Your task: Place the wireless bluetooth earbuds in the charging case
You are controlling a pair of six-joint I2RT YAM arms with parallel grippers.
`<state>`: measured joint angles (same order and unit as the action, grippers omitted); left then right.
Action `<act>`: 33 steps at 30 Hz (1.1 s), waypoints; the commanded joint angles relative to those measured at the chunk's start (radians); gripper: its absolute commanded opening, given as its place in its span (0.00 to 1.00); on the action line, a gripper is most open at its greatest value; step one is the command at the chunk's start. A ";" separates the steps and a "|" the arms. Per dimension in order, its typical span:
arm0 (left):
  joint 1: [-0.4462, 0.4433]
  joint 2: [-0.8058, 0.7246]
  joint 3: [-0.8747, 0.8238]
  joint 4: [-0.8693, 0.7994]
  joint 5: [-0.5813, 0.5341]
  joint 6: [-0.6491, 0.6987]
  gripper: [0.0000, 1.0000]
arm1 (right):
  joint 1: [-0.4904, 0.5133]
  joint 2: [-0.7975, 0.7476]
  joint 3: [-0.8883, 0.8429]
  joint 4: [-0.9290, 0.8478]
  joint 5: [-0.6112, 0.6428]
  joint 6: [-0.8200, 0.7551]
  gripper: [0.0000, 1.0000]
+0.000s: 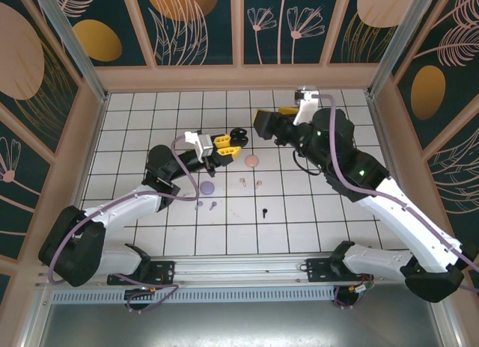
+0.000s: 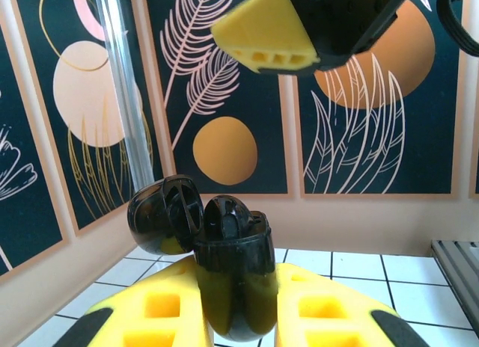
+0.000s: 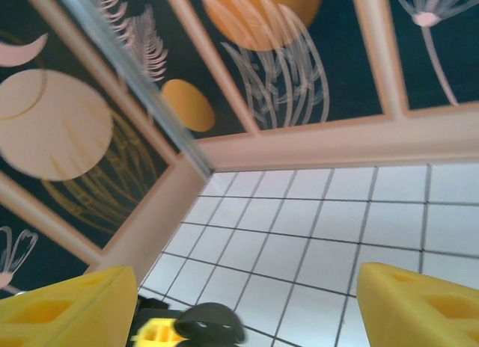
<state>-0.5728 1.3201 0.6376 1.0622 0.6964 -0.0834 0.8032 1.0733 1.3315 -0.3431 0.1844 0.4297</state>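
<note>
L gripper [image 1: 228,145] clamped on black case [image 2: 232,250], lid open, mid-floor. R gripper [image 3: 247,287] jaws apart, nothing between them, just beside the case on its far-right side. One black bud [image 1: 264,212] lies on the tiles [image 1: 299,212], near side, right of centre. 2nd black bud: can't tell if it's in the case. Pink buds [image 1: 242,182] and lilac buds [image 1: 213,205] lie loose. Pink case [image 1: 251,161] and lilac case [image 1: 207,188] sit near them, look shut. Est: early, at best one of six in, five-plus to go.
</note>
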 commanded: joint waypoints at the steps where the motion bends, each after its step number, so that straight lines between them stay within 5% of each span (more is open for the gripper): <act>1: -0.005 -0.011 -0.027 0.088 -0.055 -0.008 0.00 | -0.026 -0.012 -0.074 -0.147 0.093 0.129 0.77; 15: -0.005 -0.060 -0.119 0.155 -0.219 -0.022 0.00 | -0.014 0.181 -0.517 -0.183 -0.042 0.458 0.67; 33: -0.005 -0.065 -0.151 0.208 -0.218 -0.038 0.00 | 0.134 0.468 -0.494 -0.172 -0.068 0.543 0.41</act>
<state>-0.5728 1.2705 0.4953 1.2125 0.4850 -0.1070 0.9264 1.5192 0.8104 -0.5129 0.1211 0.9535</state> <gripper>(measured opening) 0.208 0.417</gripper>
